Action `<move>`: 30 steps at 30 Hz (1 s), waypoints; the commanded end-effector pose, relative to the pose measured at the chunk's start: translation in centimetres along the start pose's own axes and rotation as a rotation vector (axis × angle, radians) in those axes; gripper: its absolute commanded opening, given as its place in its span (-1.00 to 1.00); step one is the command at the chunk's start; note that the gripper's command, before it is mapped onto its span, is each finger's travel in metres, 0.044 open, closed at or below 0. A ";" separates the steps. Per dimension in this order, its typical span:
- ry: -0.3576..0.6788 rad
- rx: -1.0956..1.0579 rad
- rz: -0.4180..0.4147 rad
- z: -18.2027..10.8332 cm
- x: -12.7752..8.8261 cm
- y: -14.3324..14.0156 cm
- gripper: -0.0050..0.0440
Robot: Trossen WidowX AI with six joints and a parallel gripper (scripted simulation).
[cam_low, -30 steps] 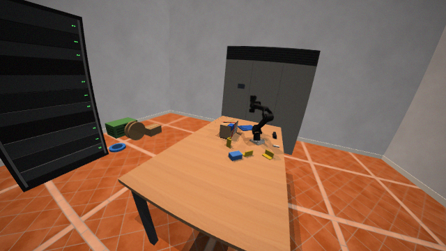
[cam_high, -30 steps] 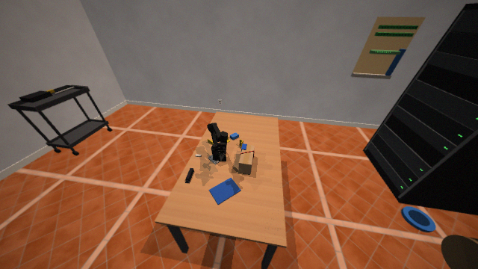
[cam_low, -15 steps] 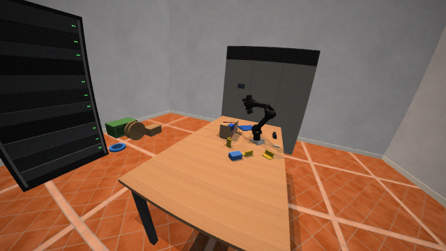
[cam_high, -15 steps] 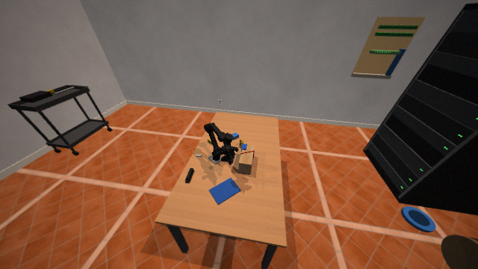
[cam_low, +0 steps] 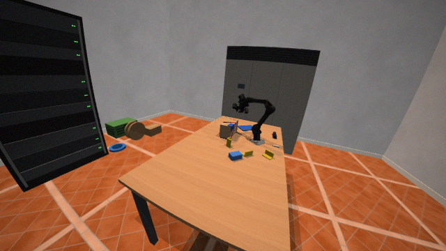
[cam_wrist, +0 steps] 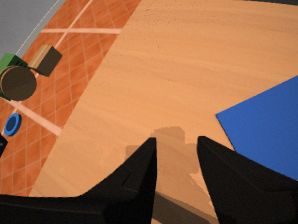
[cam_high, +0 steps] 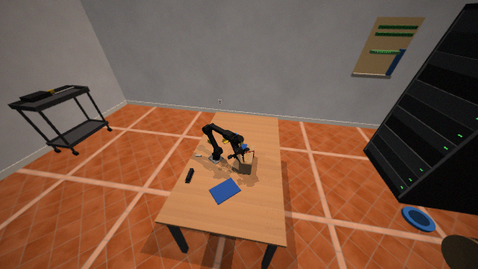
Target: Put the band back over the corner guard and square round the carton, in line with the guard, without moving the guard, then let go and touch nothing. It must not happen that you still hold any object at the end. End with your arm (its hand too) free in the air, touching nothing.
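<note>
On the left we see the black remote and the blue pad lying on the table, untouched. Moving right, our gripper hangs above the carton, fingers partly apart with nothing between them. At the carton the red band looks loose near the top edge, so we judge everything is left: grasp, square, release.

Arm rises from base, bends at elbow, reaches forward. Wrist tilted downward. Gripper partly open, fingers apart with narrow gap, nothing between them, touching nothing.
</note>
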State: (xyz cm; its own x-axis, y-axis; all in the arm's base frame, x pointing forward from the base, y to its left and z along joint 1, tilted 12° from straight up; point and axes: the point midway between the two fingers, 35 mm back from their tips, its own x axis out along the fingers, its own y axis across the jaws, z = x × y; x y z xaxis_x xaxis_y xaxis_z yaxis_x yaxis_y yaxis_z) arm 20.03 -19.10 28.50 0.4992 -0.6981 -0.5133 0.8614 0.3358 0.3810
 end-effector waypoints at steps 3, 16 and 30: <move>0.217 -0.370 0.029 -3.5 -0.4 2.7 -0.32; 0.591 -1.173 0.251 -11.1 -4.4 5.9 -0.32; 0.827 -1.651 0.430 -14.1 -7.8 5.6 -0.32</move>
State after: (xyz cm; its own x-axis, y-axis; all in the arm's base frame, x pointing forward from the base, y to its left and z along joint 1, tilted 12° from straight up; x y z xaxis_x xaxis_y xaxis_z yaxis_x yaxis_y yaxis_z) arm 22.18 -3.08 23.77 0.1678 -0.1507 -0.9742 -0.3321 0.9218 -0.1998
